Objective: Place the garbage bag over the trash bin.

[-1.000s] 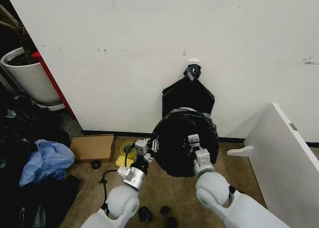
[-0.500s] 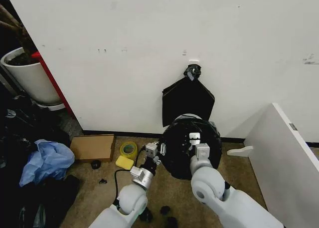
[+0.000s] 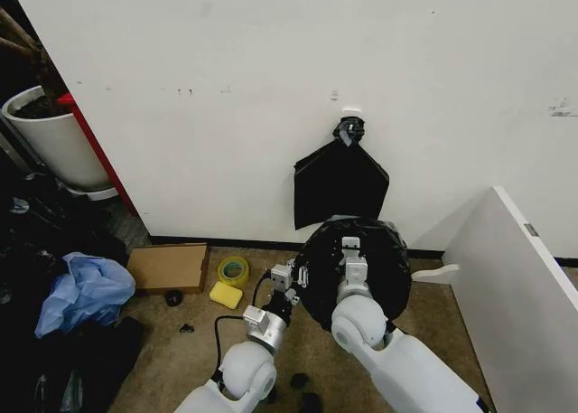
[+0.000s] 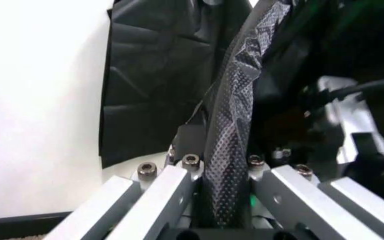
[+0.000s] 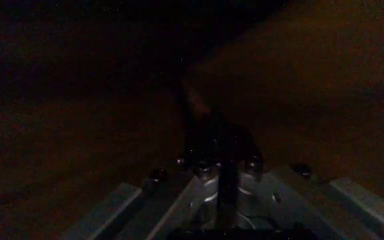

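Left gripper (image 4: 227, 200) jaws clamped on garbage bag (image 3: 379, 250) edge, bag's left side; right gripper (image 3: 350, 250) inside bag's open mouth, jaws' state unclear.

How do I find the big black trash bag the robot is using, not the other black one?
Look at the white wall, then down to the floor by it. The garbage bag is the round, puffy, shiny black bundle between the left gripper and right gripper. The flat black bag hangs from the wall above it.

garbage bag (image 3: 384, 264) on floor, against wall | left tool (image 3: 295, 280) at its left edge | right tool (image 3: 351, 250) inside it | tape roll (image 3: 233, 270) further left
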Robot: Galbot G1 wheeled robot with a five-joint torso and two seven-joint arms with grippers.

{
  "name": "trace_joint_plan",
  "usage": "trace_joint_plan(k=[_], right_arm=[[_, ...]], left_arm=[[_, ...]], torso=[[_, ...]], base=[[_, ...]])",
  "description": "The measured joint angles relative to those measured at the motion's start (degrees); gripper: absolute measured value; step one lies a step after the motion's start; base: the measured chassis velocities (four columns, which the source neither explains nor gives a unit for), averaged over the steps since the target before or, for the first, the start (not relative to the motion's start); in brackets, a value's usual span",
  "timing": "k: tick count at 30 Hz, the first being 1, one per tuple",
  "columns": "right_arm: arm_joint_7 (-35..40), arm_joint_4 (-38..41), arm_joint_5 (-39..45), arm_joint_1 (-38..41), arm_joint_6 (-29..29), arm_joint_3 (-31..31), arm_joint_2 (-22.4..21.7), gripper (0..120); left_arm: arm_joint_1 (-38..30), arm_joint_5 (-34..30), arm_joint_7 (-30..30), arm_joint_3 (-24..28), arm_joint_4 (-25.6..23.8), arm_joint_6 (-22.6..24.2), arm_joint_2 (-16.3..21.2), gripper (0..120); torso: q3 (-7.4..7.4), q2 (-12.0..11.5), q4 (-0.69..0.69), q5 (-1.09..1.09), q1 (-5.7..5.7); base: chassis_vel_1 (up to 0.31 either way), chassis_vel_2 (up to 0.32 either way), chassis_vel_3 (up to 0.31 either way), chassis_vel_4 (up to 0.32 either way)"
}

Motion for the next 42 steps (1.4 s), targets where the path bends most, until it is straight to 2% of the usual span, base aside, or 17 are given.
trace_joint_plan(k=[5, 13, 21, 22, 25, 26, 28, 31, 35, 38, 39, 41, 42], right_arm=[[-0.3, -6.0, -1.8, 1.4, 0.5, 0.8, 1.2, 0], [-1.0, -9.3, -2.1, 2.8, 0.9, 2.6, 1.7, 0], [-4.7, -4.8, -2.0, 0.2, 1.8, 1.5, -0.3, 0], [-7.8, -2.5, -2.2, -1.0, 4.1, 0.5, -1.3, 0], [-10.9, -0.6, -3.1, -2.2, 6.6, -0.4, -2.3, 0], [-17.3, 3.1, -5.2, -4.4, 12.7, -1.6, -4.0, 11], [-21.4, 6.2, -6.8, -6.1, 16.9, -1.9, -4.9, 21], [-24.1, 8.9, -7.6, -7.8, 19.4, -1.7, -5.6, 27], [-28.3, 15.8, -6.2, -14.6, 22.4, 2.2, -7.2, 46], [-26.2, 20.0, -5.8, -19.8, 23.2, 4.2, -7.8, 57], [-26.2, 20.0, -5.8, -19.8, 23.2, 4.2, -7.8, 57], [-18.1, 23.3, -6.1, -24.5, 20.6, 4.8, -7.3, 68], [-16.4, 24.0, -6.1, -25.9, 20.4, 4.9, -7.0, 71]], left_arm=[[1.3, -0.4, -0.1, -0.4, -2.8, 0.4, 0.6, 1], [3.1, 0.1, 1.2, -1.7, -4.9, 0.0, 2.2, 1], [2.7, 0.0, 0.5, -2.6, -5.0, -0.1, 1.8, 1], [2.1, -0.2, 0.0, -3.0, -4.6, 0.1, 1.6, 1], [1.5, -0.3, -0.4, -3.6, -4.1, 0.8, 1.5, 1], [0.6, -1.4, -2.0, -4.6, -3.9, 2.9, 1.7, 1], [0.3, -2.9, -2.7, -5.9, -4.0, 4.2, 2.1, 1], [0.1, -3.8, -3.2, -7.3, -4.2, 5.2, 2.2, 1], [-0.5, -8.3, -6.4, -10.1, -5.2, 9.1, 2.9, 1], [-0.9, -12.5, -9.8, -11.2, -6.7, 13.7, 3.5, 1], [-0.9, -12.5, -9.8, -11.2, -6.7, 13.7, 3.5, 1], [-1.9, -18.7, -13.2, -12.0, -8.5, 19.4, 3.7, 1], [-2.3, -20.4, -13.9, -12.2, -8.8, 20.8, 3.8, 1]], torso=[[0.00, 0.0, 0.00, 0.00, 0.00], [0.00, 0.0, 0.00, 0.00, 0.00], [0.00, 0.0, 0.00, 0.00, 0.00], [0.00, 0.0, 0.00, 0.00, 0.00], [0.00, 0.0, 0.00, 0.00, 0.00], [0.00, 0.0, 0.00, 0.00, 0.00], [0.00, 0.0, 0.00, 0.00, 0.00], [0.00, 0.0, 0.01, 0.00, 0.00], [0.00, 0.0, 0.00, 0.00, 0.00], [0.00, 0.0, 0.00, 0.00, 0.00], [0.00, 0.0, 0.00, 0.00, 0.00], [-0.01, 0.0, 0.00, 0.00, 0.00], [-0.01, 0.0, -0.01, 0.00, -0.01]], base=[[0.000, 0.000, 0.000, 0.000], [0.000, 0.000, 0.000, 0.000], [0.000, 0.000, 0.000, 0.000], [0.000, 0.000, 0.000, 0.000], [0.000, 0.000, 0.000, 0.000], [0.000, 0.000, 0.000, 0.000], [0.000, 0.000, 0.000, 0.000], [0.000, 0.000, 0.000, 0.000], [0.000, 0.000, 0.000, 0.000], [0.000, 0.000, 0.000, 0.000], [0.000, 0.000, 0.000, 0.000], [0.000, 0.000, 0.000, 0.000], [0.000, 0.000, 0.000, 0.000]])
